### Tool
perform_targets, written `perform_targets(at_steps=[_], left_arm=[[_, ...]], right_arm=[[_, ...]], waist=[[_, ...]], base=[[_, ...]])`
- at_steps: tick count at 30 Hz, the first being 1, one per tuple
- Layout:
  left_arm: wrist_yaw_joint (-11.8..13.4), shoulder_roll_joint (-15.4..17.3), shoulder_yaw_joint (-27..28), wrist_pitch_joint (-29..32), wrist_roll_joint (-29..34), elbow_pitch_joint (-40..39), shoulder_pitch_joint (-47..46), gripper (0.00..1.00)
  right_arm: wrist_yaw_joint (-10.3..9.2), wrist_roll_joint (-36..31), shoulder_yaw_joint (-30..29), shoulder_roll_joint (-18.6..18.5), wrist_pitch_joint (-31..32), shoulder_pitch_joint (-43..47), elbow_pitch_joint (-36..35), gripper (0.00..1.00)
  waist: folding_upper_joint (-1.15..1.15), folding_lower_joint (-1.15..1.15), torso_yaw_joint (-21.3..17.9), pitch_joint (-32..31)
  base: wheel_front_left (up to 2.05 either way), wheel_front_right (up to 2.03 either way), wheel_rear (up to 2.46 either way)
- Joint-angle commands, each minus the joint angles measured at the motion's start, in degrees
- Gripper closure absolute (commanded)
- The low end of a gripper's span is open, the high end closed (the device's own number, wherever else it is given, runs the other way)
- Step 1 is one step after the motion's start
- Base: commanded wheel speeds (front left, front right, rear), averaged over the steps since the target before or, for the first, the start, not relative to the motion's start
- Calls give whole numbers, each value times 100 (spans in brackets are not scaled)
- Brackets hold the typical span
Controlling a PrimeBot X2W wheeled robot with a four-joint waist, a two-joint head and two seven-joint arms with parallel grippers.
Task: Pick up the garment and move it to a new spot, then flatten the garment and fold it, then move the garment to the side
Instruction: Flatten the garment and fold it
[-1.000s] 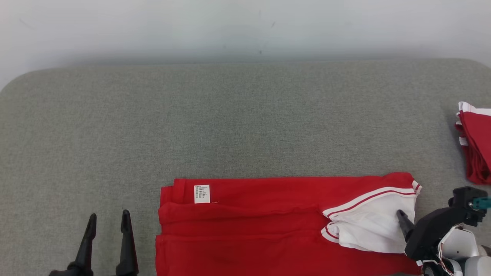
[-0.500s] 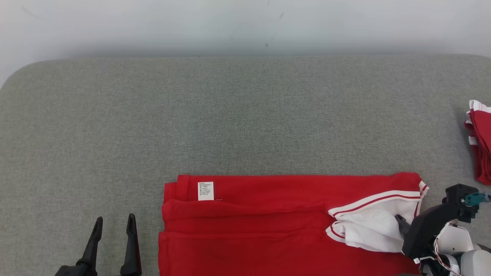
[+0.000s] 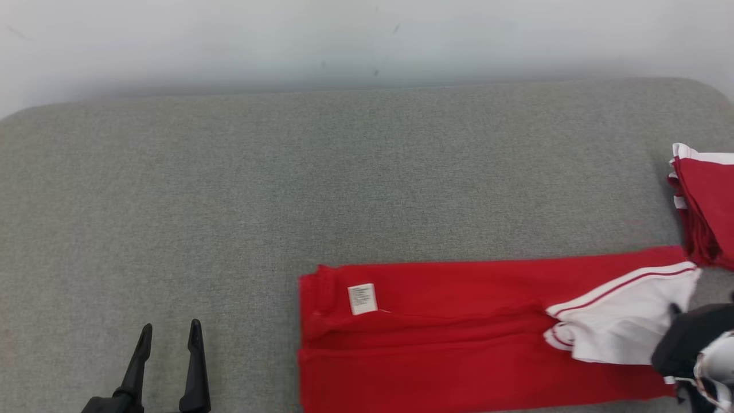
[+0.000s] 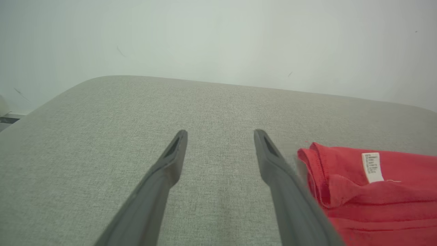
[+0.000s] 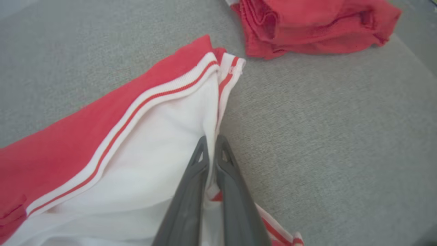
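Down at the near edge the left gripper [image 3: 171, 326] sits over the grey table [image 3: 287, 189] with its jaws spread wide, just off the left end of the garment [image 3: 459, 338]. The right gripper [image 5: 212, 138] is at the other end, jaws pinched tight on the garment's white part, right by the edge where the white meets the striped trim. From the wrist camera you can see cloth squeezed between the two fingers. The garment itself lies stretched out long along the near side of the table. It's red for most of its length with a few lengthwise folds, and white with red-and-white striped bands at the right end. A small white label [image 3: 362, 299] lies face up near its left end, print too small to read. A bit further back on the right there's a pile [image 3: 708, 201] of more red cloth with white trim. Its near corner is just beside the garment's far right corner, and I honestly can't tell if they touch. Past that it's grey fabric out to the rounded far corners, then a plain pale wall [image 3: 344, 40].
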Motion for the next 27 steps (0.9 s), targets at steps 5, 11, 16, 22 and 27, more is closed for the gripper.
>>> perform_targets(at_steps=[5,11,16,22,27], left_arm=[[20,27,-26,-12,3,30,54,0],[19,47,-51,-13,-22,56,56,0],[4,56,-103,-13,-38,113,42,0],[-14,58,-161,-14,-87,196,52,0],[-23,69,-185,-14,-113,245,61,0]], right_arm=[[-18,-207,-542,-11,-85,121,-423,100],[-18,-368,-758,-7,-152,218,-898,100],[-17,34,-14,-2,58,449,-1300,100],[-17,747,1378,-2,371,795,-1771,100],[-17,982,2251,-3,404,878,-1834,100]], waist=[[-1,-1,-93,-32],[-1,-1,-133,-64],[-1,-1,-105,-124],[-1,-1,-59,-196],[-1,-1,-38,-237]], base=[[0,0,0],[0,0,0],[0,0,0],[0,0,0],[0,0,0]])
